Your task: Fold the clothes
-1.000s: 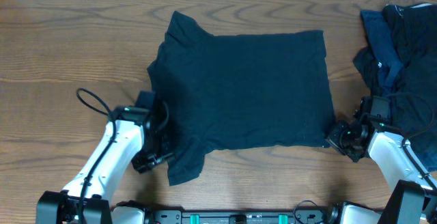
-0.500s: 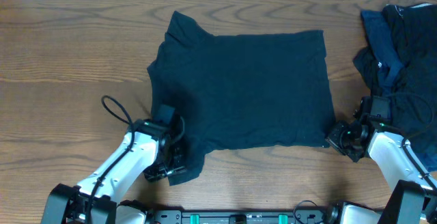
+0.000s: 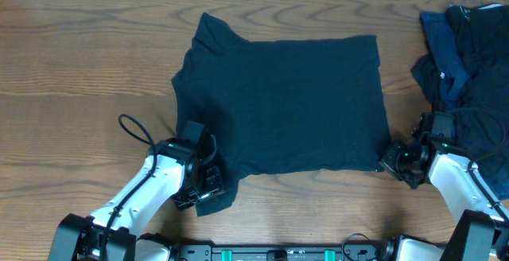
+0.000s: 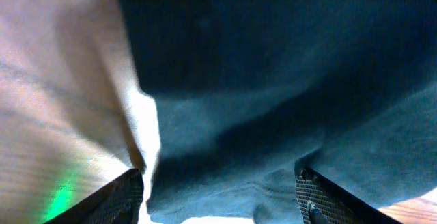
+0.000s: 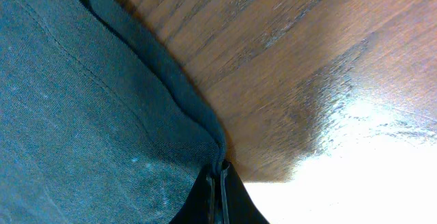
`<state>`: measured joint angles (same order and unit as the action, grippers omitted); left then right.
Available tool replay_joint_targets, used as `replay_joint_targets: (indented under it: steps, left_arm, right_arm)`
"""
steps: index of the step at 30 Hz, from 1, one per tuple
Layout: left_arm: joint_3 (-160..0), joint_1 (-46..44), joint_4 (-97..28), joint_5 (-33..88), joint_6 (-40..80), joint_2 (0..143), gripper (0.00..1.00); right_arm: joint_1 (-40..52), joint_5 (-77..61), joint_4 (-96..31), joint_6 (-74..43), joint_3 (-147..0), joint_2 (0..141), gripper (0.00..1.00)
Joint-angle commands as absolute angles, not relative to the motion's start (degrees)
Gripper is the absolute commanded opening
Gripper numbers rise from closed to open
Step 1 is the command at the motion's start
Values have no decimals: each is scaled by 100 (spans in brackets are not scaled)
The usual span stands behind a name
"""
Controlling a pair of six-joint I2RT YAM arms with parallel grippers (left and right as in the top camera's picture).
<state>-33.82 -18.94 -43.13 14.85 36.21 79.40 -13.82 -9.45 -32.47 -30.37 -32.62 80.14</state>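
My left gripper (image 3: 207, 192) sits over the near-left sleeve (image 3: 229, 186), jaws spread wide. Cloth lies loose between my fingers (image 4: 124, 194), not pinched. The T-shirt (image 3: 282, 102) is spread flat mid-table (image 3: 79, 70). My right gripper (image 3: 389, 162) is clamped on its near-right hem corner. More dark clothes (image 3: 469, 54) are heaped at the far right.

The clothes pile (image 3: 468, 50) runs off the right edge; the T-shirt's (image 3: 286, 102) sleeve tip seems hidden under left fingers (image 3: 200, 194).

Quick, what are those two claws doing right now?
Left gripper: open, over a sleeve of the T-shirt.
Right gripper: closed, pinching the T-shirt's bottom corner.
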Motion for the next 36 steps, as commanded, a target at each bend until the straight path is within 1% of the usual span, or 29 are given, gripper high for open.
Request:
replay_joint_targets:
  steps: [1,9,10,11,12,14,15,16,23,28,36]
  left_arm:
    - [-3361,-1911,-4316,1562,3653,7942,73]
    - [-3267,-1911,-4309,1564,3677,7942,73]
    - [-3267,-1911,-4311,1564,3677,7942,72]
    - [-3267,-1911,-4311,1564,3677,7942,65]
    - [-3267,-1911,-4311,1564,3677,7942,54]
    - [-3267,-1909,-4309,1564,3675,7942,22]
    - [-3267,-1909,-4309,1564,3675,7942,13]
    - [-3267,-1909,-4311,1564,3675,7942,6]
    - [-3389,-1905,-4442,1621,3575,7913,6]
    - [-3863,-1905,-5037,1562,3301,7767,6]
    - [-4222,-1905,-6007,1435,3301,7529,6]
  right_arm:
    - [-1424,-930,-3253,-3009,-3105,8178,1]
    - [-1424,-930,-3256,-2980,-3105,8178,1]
    - [-1424,-930,-3256,-2967,-3105,8178,1]
    - [-1424,-930,-3258,-2969,-3105,8178,1]
    - [-1424,-930,-3258,-2969,-3105,8178,1]
    - [-1424,-930,-3256,-2969,-3105,8178,1]
    - [-1424,-930,-3256,-2969,-3105,8176,1]
    - [-1424,-930,-3260,-2969,-3105,8176,1]
    - [-1424,-930,-3387,-2943,-3223,8106,1]
    - [-1428,-873,-4095,-2818,-3649,7817,1]
    - [-1446,-526,-5050,-2818,-4222,7135,1]
